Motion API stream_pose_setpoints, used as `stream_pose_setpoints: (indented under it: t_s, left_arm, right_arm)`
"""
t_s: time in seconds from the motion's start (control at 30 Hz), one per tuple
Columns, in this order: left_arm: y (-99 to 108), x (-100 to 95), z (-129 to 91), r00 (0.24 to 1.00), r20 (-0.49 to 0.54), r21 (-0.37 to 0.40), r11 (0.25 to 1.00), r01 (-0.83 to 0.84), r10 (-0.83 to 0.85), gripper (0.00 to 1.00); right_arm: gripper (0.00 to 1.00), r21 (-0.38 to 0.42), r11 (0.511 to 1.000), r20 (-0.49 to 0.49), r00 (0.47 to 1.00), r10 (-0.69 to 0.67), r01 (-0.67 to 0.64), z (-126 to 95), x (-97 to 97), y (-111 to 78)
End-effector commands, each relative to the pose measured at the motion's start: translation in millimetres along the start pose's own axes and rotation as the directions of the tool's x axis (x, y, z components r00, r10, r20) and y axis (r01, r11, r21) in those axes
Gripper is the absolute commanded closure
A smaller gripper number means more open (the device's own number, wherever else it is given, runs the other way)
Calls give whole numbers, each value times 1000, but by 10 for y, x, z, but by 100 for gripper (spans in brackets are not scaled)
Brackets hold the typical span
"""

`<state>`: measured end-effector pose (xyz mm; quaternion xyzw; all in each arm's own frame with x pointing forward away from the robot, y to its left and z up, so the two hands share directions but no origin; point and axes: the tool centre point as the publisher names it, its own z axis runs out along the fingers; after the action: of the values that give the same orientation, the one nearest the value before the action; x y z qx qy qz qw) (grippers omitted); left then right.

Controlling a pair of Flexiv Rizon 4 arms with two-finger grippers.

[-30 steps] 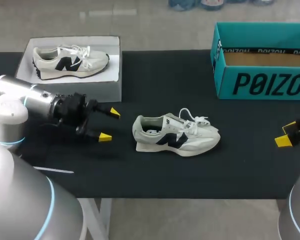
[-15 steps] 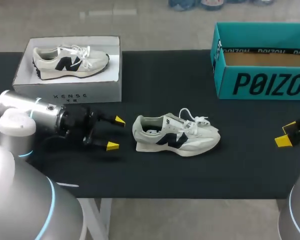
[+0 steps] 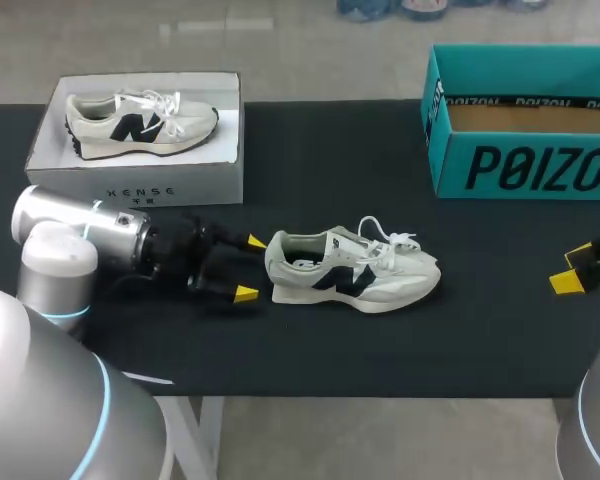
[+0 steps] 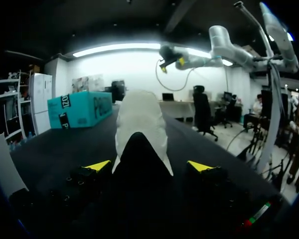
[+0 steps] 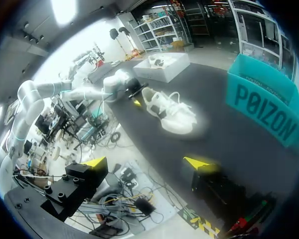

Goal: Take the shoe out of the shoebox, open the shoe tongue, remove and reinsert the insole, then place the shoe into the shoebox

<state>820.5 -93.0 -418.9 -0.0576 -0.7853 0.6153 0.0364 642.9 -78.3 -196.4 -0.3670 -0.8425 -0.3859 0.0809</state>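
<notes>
the shoe (image 3: 352,270) already lay out of the teal shoebox (image 3: 525,165) on the tabletop (image 3: 330,160), its heel just ahead of the left end effector (image 3: 250,268), whose fingers stood apart and gripped nothing. the right end effector (image 3: 572,267), fingers also apart, hung well beyond the toe. opening the tongue, the insole work and reboxing looked still to do.
</notes>
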Motion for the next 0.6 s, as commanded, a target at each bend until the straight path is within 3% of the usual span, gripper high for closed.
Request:
stream_pose_setpoints:
  t_s: [0.03, 0.6]
  left_arm:
    - [43, -37, 107, 1000, 5, -9, 1000, -4, 4, 0]
    - [138, -51, 354, 1000, 24, -20, 1000, 14, -13, 0]
  right_arm:
    - [0, -12, 1000, 41, 999, 0, 0, -38, 93, -79]
    - [0, -12, 1000, 41, 999, 0, 0, -38, 93, -79]
